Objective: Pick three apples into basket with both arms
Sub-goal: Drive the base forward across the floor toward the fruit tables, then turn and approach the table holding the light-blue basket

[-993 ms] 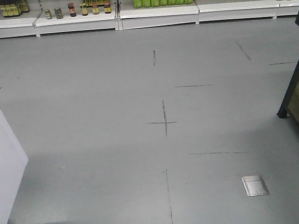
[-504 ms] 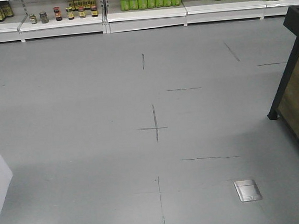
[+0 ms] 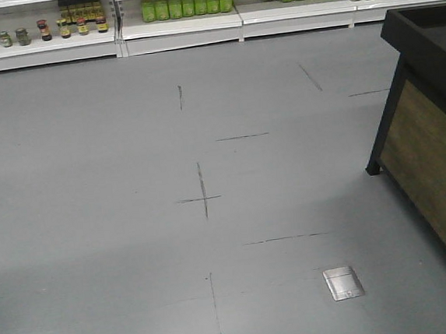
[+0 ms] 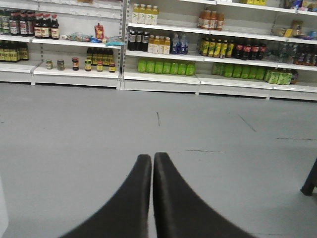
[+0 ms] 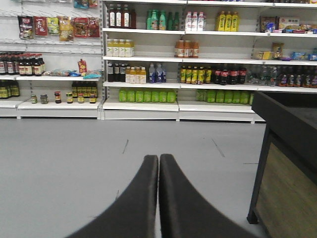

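**Left wrist view.** You see the left gripper [image 4: 152,157] as two matte black fingers [image 4: 130,198]. They rise from the lower edge of the picture, broad at the base, and curve inward to narrow, rounded tips near mid-height. Their inner faces meet along a thin vertical seam, so the jaws stand closed on each other.

**Right wrist view.** Your right gripper [image 5: 158,158] has the same form. Its two black fingers [image 5: 181,203] are close together at the tips, with a narrow gap lower down, just right of centre.

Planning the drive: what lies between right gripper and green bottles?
Only bare grey floor with thin dark lines separates right gripper from green bottles, per right wrist view.
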